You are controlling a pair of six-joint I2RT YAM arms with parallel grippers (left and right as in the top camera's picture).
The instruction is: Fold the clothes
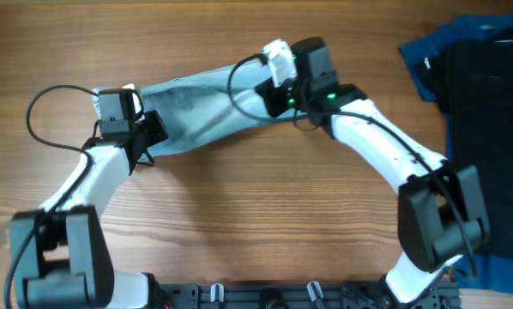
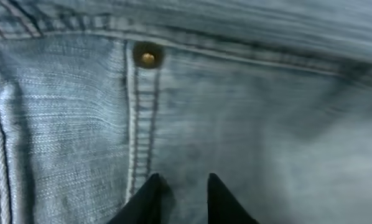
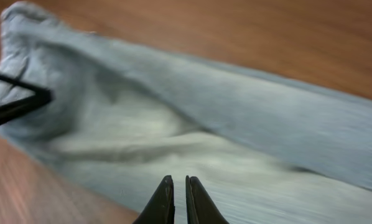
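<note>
The pale light-blue denim shorts (image 1: 201, 112) lie as a stretched band across the back middle of the table, between my two grippers. My left gripper (image 1: 150, 130) is at their left end. In the left wrist view its fingers (image 2: 181, 180) hover, slightly open, over the denim (image 2: 236, 112), just below a brass rivet (image 2: 147, 58) and a stitched seam. My right gripper (image 1: 269, 96) is at the right end. In the right wrist view its fingers (image 3: 180, 182) are nearly together over the blurred shorts (image 3: 236, 124). The left gripper's black fingertip (image 3: 15, 102) shows at the far end.
A large black garment (image 1: 488, 129) lies on a royal-blue garment (image 1: 428, 60) at the right edge. Bare wooden table (image 1: 239, 215) lies in front of the shorts. The arm bases stand at the front edge.
</note>
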